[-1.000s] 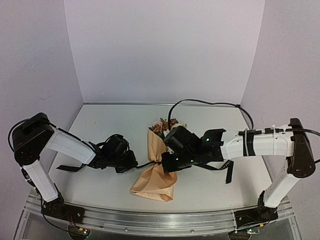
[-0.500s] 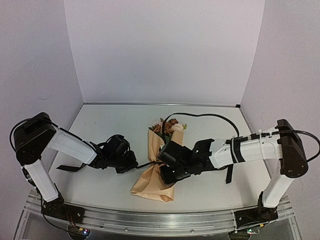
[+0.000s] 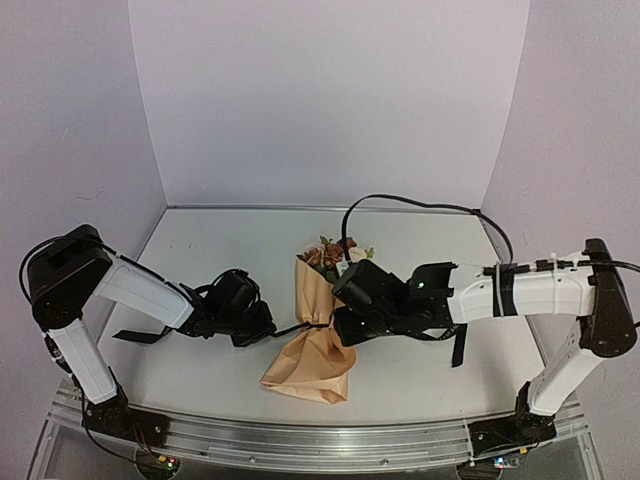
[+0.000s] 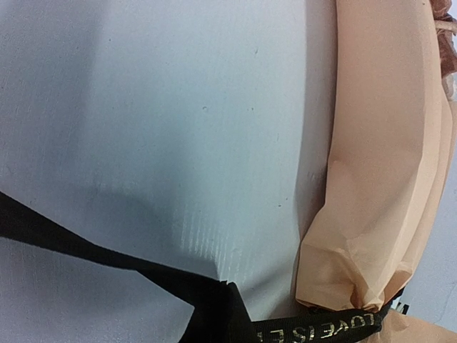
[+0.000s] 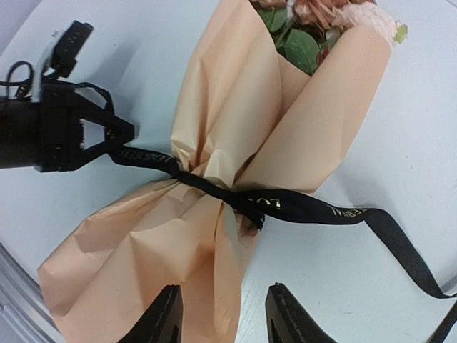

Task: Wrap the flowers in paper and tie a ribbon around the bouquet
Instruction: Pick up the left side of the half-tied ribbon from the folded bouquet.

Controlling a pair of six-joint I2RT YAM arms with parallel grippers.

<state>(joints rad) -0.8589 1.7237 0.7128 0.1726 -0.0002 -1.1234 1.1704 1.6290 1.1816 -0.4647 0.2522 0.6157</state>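
Note:
The bouquet [image 3: 308, 345] lies on the table, a tan-peach paper [image 5: 235, 121] cone with the flowers [image 3: 330, 252] showing at its far end. A black ribbon [image 5: 285, 206] with gold lettering is cinched round its waist in a knot. My left gripper [image 3: 266, 327] is shut on the ribbon's left end [image 4: 321, 330], which runs taut to the bouquet; the right wrist view shows that left gripper [image 5: 123, 136] too. My right gripper [image 5: 223, 314] hangs open just above the paper's lower flare, nothing between its fingers [image 5: 166, 314]. The ribbon's right tail [image 3: 458, 345] lies loose on the table.
A second black ribbon tail [image 3: 135, 335] trails on the table left of the left gripper. White walls close in the table on three sides. A metal rail [image 3: 300, 440] runs along the near edge.
My right gripper has gone from shut to open, dipping left toward the paper's lower part and then drawing back to a little right of where it began. The left gripper and bouquet have stayed put.

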